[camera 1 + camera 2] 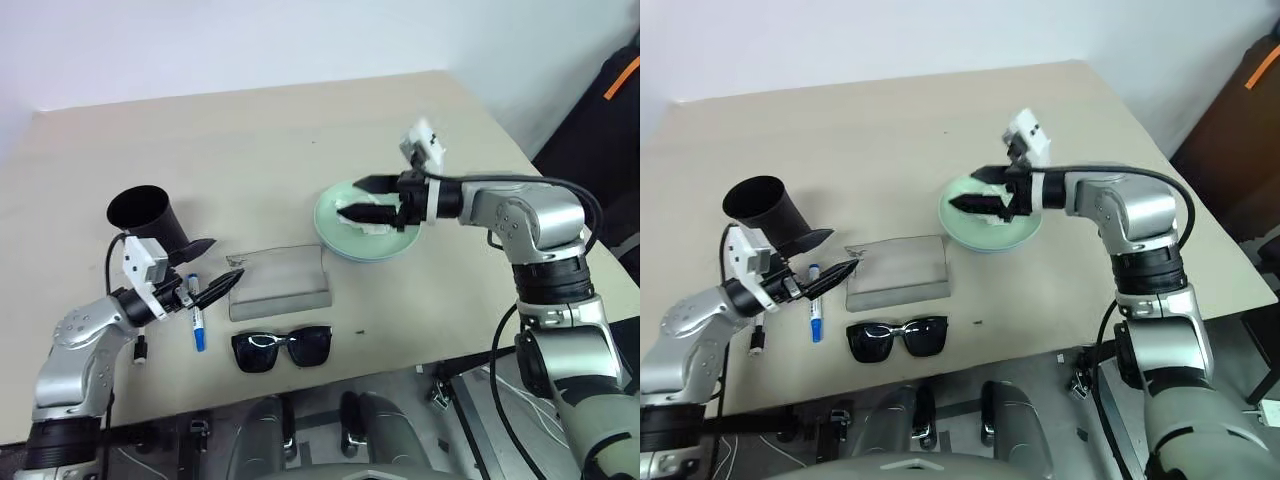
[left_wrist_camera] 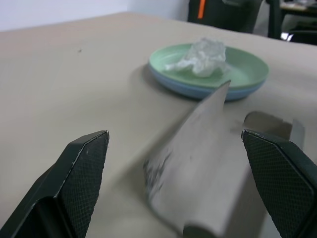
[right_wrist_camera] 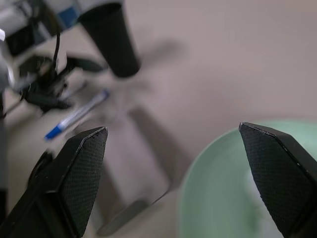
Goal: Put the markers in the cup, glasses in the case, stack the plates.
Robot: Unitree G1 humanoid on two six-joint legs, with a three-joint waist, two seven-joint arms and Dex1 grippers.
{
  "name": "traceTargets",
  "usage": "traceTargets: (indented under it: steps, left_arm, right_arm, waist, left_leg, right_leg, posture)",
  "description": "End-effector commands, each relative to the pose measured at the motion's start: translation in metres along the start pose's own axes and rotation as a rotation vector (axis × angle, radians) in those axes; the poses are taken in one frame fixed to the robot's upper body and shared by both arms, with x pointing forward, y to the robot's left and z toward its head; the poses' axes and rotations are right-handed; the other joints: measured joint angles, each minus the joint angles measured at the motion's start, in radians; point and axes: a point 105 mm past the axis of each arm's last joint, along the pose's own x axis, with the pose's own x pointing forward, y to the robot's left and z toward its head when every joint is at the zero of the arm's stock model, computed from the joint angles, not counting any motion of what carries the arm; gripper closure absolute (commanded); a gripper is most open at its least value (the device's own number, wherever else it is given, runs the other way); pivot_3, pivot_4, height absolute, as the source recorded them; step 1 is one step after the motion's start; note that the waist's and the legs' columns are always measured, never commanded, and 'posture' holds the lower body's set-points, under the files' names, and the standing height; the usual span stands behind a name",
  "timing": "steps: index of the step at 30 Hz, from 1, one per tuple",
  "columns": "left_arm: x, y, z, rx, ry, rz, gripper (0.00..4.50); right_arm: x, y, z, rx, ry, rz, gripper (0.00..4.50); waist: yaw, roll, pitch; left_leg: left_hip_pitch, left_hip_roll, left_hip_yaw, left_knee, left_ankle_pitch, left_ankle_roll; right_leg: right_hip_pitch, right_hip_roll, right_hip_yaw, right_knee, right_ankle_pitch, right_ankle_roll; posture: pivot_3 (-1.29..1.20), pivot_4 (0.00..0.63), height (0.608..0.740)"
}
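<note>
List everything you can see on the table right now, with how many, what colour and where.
cup: one, black, table's left side.
marker: one, white with blue cap, below the cup.
case: one, grey, table centre.
sunglasses: one pair, black, near table edge, in front of the case.
plates: two, mint green on light blue, stacked right of the case.
tissue: one, white, crumpled on the green plate.
left end effector: open, beside the case.
right end effector: open, over the plates.

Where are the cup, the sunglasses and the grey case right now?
cup [image 1: 150,222], left eye view, on its black side wall.
sunglasses [image 1: 281,349], left eye view, on the bridge between the lenses.
grey case [image 1: 898,272], right eye view, on the middle of its flat top.
</note>
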Motion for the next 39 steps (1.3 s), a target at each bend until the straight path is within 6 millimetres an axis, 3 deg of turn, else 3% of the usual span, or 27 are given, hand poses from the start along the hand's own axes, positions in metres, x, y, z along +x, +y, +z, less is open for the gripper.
traceTargets:
  steps: [1, 9, 18, 24, 30, 39]
  left_arm:
    - [-0.012, -0.004, 0.013, 0.013, -0.004, 0.0, 0.0]
    - [-0.036, -0.001, 0.011, -0.019, 0.069, 0.044, 0.0]
    - [-0.024, 0.003, 0.008, -0.021, 0.068, 0.015, 0.0]
    - [-0.021, 0.003, 0.007, -0.011, 0.064, 0.008, 0.0]
    - [-0.019, 0.001, 0.006, -0.011, 0.055, 0.007, 0.0]
    - [-0.013, -0.001, 0.005, -0.01, 0.053, -0.005, 0.0]
  right_arm:
    - [0.01, 0.026, 0.001, -0.052, 0.016, 0.127, 0.03]
    - [0.023, 0.071, -0.013, -0.014, 0.123, 0.471, 0.03]
    - [0.054, 0.101, -0.036, -0.044, 0.359, 0.71, 0.03]
    - [0.075, 0.099, -0.052, -0.056, 0.459, 0.722, 0.03]
    - [0.08, 0.093, -0.064, -0.061, 0.528, 0.721, 0.03]
    - [0.085, 0.109, -0.071, -0.083, 0.587, 0.8, 0.03]
  waist:
    - [0.0, 0.001, 0.001]
    - [0.0, 0.001, 0.001]
    - [0.0, 0.001, 0.001]
    - [0.0, 0.001, 0.001]
    - [0.0, 0.001, 0.001]
    - [0.0, 0.001, 0.001]
  left_leg:
    - [0.0, 0.0, 0.0, 0.0, 0.0, 0.0]
    - [0.0, 0.0, 0.0, -0.002, 0.0, 0.0]
    - [-0.001, 0.0, 0.0, -0.002, 0.0, 0.0]
    - [-0.005, 0.0, 0.0, -0.002, 0.0, 0.0]
    - [-0.005, 0.0, 0.0, -0.002, 0.0, 0.0]
    - [-0.004, 0.0, 0.0, -0.002, 0.0, 0.0]
  right_leg:
    - [0.0, -0.001, 0.0, 0.0, 0.0, 0.0]
    - [-0.001, 0.0, 0.0, -0.001, 0.0, -0.001]
    - [-0.005, -0.001, 0.0, -0.002, 0.0, -0.001]
    - [-0.005, -0.001, 0.0, -0.002, 0.0, -0.002]
    - [-0.005, -0.001, 0.0, -0.001, 0.001, -0.003]
    - [-0.005, -0.001, 0.0, -0.001, 0.0, -0.002]
  posture:
    - [0.0, 0.15, 0.74]
    - [0.0, 0.15, 0.74]
    - [0.0, 0.15, 0.74]
    - [0.0, 0.15, 0.74]
    - [0.0, 0.15, 0.74]
    - [0.0, 0.15, 0.74]
